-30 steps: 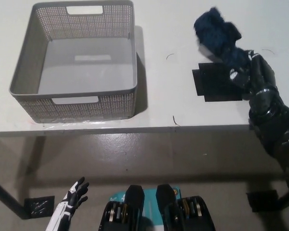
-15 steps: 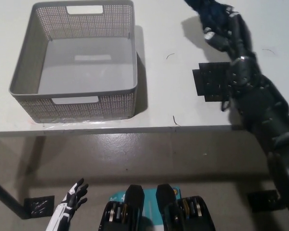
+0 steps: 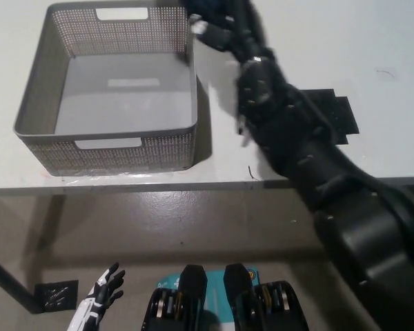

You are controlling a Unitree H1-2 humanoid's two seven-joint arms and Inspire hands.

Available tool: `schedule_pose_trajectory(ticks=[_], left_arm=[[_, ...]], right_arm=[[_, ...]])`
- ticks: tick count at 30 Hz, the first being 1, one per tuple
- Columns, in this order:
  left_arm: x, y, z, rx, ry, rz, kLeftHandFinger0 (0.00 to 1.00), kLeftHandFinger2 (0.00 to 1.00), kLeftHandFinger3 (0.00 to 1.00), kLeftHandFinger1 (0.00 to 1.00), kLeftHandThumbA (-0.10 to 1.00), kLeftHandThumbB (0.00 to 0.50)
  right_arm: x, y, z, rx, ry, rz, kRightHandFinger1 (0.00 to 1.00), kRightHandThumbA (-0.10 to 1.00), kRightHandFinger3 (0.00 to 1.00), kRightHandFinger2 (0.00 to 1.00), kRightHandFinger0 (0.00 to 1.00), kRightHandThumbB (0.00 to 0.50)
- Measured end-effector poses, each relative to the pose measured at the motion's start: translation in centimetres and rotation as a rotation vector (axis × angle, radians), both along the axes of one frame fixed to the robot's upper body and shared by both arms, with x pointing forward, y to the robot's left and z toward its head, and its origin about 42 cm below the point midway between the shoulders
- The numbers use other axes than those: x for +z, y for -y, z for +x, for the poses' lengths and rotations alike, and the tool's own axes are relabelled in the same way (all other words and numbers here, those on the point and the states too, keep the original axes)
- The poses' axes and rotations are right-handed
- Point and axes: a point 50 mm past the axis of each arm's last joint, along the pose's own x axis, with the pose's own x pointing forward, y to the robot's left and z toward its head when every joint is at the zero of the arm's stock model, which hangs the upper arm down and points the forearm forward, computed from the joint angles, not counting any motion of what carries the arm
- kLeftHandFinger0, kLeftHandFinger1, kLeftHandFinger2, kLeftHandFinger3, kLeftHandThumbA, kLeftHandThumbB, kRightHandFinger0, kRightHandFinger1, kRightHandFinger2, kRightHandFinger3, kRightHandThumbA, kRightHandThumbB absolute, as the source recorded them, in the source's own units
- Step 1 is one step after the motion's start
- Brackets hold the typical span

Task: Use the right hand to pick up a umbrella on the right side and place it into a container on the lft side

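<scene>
Right hand: the black right hand (image 3: 217, 24) sits at the top centre of the frame, at the end of an arm that runs in from the lower right. It lies at the upper right corner of the basket. Whether its fingers are apart or closed cannot be told; they merge into one dark mass at the frame's top edge.

Umbrella: no umbrella can be made out as a separate thing. Any part of it near the hand is lost in the dark shapes there or cut off by the top edge, so its place, its long axis and the way it points cannot be told.

Container: a grey perforated basket (image 3: 34, 103) with cut-out handles fills the upper left of the frame. It stands on the white table (image 3: 372, 41) and its floor shows nothing inside.

Deciding relation: the basket's open mouth lies left of and below the right hand in the frame. By judgement, the carry needs a further sweep leftward until the hand is over the basket floor, not its rim.

Left hand: the white left hand (image 3: 103, 289) rests at the bottom left, below the table edge, fingers apart, holding nothing.

Black patch: a dark square (image 3: 334, 114) lies on the table at centre right.
</scene>
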Motion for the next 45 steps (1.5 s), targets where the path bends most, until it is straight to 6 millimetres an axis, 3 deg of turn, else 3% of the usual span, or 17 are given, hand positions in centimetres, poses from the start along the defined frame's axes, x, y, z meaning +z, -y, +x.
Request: schedule_pose_trajectory(ticks=[6,9,12,15,16,17,18,19,20,21,22,23,29,32,35,41,45], left_arm=[[0.0,0.1,-0.2,-0.004,-0.003,0.000,1.00,1.00,1.00,1.00,1.00,0.222],[0.1,0.1,-0.1,-0.006,0.002,0.000,1.00,1.00,1.00,1.00,1.00,0.204],[0.2,0.1,-0.1,-0.009,0.006,0.000,1.00,1.00,1.00,1.00,1.00,0.196],[0.5,0.3,-0.1,-0.015,0.014,-0.001,1.00,1.00,1.00,1.00,1.00,0.199],[0.6,0.3,0.0,-0.017,0.018,0.000,1.00,1.00,1.00,1.00,1.00,0.209],[0.7,0.3,0.0,-0.018,0.022,0.000,1.00,1.00,1.00,1.00,1.00,0.210],[0.8,0.3,0.1,-0.020,0.024,0.001,1.00,1.00,1.00,1.00,1.00,0.211],[0.8,0.3,0.1,-0.021,0.026,0.002,1.00,1.00,1.00,1.00,1.00,0.210],[0.8,0.3,0.1,-0.023,0.027,0.002,1.00,1.00,1.00,1.00,1.00,0.210],[0.9,0.3,0.2,-0.024,0.028,0.003,1.00,1.00,1.00,1.00,1.00,0.211],[1.0,0.3,0.2,-0.026,0.031,0.003,1.00,1.00,1.00,1.00,1.00,0.215],[1.0,0.3,0.2,-0.027,0.032,0.004,1.00,1.00,1.00,1.00,1.00,0.215],[1.3,0.1,0.4,-0.035,0.042,0.011,1.00,1.00,1.00,1.00,1.00,0.184],[1.5,0.1,0.7,-0.038,0.047,0.015,1.00,1.00,1.00,1.00,1.00,0.178],[1.6,0.2,0.9,-0.040,0.054,0.017,1.00,1.00,1.00,1.00,1.00,0.162],[1.6,0.3,0.9,-0.045,0.054,0.022,1.00,1.00,1.00,1.00,1.00,0.151],[1.6,0.3,1.0,-0.048,0.054,0.027,1.00,1.00,1.00,1.00,1.00,0.151]], right_arm=[[0.8,-5.0,-1.8,0.095,0.012,-0.008,0.31,-0.10,0.79,0.73,0.00,0.162],[0.9,-6.8,-2.6,0.130,0.016,-0.042,0.23,-0.10,0.73,0.72,0.00,0.163],[0.9,-8.0,-3.1,0.154,0.032,-0.092,0.10,-0.10,0.65,0.63,0.00,0.195],[0.8,-8.9,-3.5,0.169,0.040,-0.148,0.10,-0.10,0.67,0.64,0.00,0.195],[0.8,-9.1,-3.6,0.172,0.046,-0.174,0.14,-0.10,0.70,0.69,0.00,0.181],[0.7,-9.2,-3.7,0.176,0.055,-0.203,0.22,-0.10,0.80,0.78,0.02,0.209],[0.5,-9.4,-3.8,0.180,0.063,-0.237,0.25,-0.10,0.78,0.74,0.01,0.209],[0.3,-9.5,-3.8,0.179,0.065,-0.271,0.55,0.19,1.00,1.00,0.27,0.290],[0.1,-9.5,-3.9,0.178,0.060,-0.299,0.82,0.37,1.00,1.00,0.56,0.308],[-0.2,-9.5,-3.8,0.181,0.045,-0.330,0.88,0.40,1.00,1.00,0.64,0.323],[-0.5,-9.5,-3.8,0.188,0.022,-0.352,1.00,0.50,1.00,1.00,0.89,0.355],[-0.6,-9.5,-3.8,0.192,0.006,-0.364,1.00,0.53,1.00,1.00,1.00,0.361],[-1.2,-8.5,-3.1,0.211,-0.099,-0.444,1.00,0.84,1.00,1.00,1.00,0.356],[-1.4,-7.5,-2.6,0.218,-0.147,-0.495,1.00,0.87,1.00,1.00,1.00,0.359],[-1.5,-6.7,-2.1,0.220,-0.178,-0.515,1.00,0.99,1.00,1.00,1.00,0.402],[-1.8,-5.8,-1.8,0.225,-0.212,-0.534,1.00,1.00,1.00,1.00,1.00,0.445],[-0.9,-5.0,-1.3,0.222,-0.194,-0.520,1.00,1.00,1.00,1.00,1.00,0.358]])
